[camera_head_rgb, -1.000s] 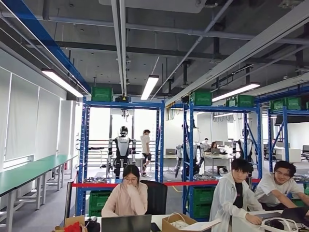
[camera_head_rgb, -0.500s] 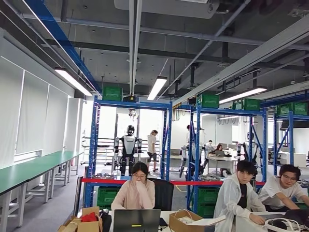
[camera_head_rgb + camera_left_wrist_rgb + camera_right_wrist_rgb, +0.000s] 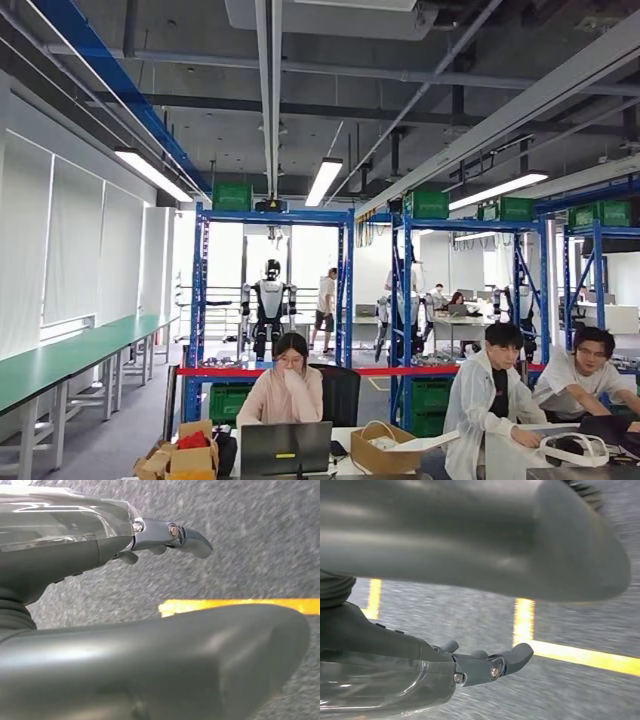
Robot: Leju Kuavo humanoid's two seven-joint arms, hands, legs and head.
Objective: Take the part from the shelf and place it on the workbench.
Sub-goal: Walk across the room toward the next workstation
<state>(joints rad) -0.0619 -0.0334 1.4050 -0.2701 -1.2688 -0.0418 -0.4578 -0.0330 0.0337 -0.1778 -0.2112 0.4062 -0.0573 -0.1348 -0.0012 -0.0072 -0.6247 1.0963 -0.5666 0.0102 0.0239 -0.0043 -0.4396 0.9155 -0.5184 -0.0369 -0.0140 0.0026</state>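
Part location cannot be told: small metal items are seen on the blue steel shelf rack point(image 3: 198, 290), at the red-taped level, too small to identify. Left to right in head view: long green-topped workbench point(image 3: 53, 362) along the left wall; open cardboard box with red contents point(image 3: 183, 455); seated person in pink top point(image 3: 285, 388) behind a dark laptop point(image 3: 285, 450); white-and-black humanoid robot point(image 3: 269, 305) standing beyond the rack; second blue rack point(image 3: 406, 300) topped with green plastic crates point(image 3: 430, 204); two people seated at a table on the right. Left hand point(image 3: 124, 605) is seen over grey floor with a yellow line, fingers extended and apart from the thumb, nothing held. Right hand point(image 3: 471, 605) is likewise open, empty, above yellow floor markings.
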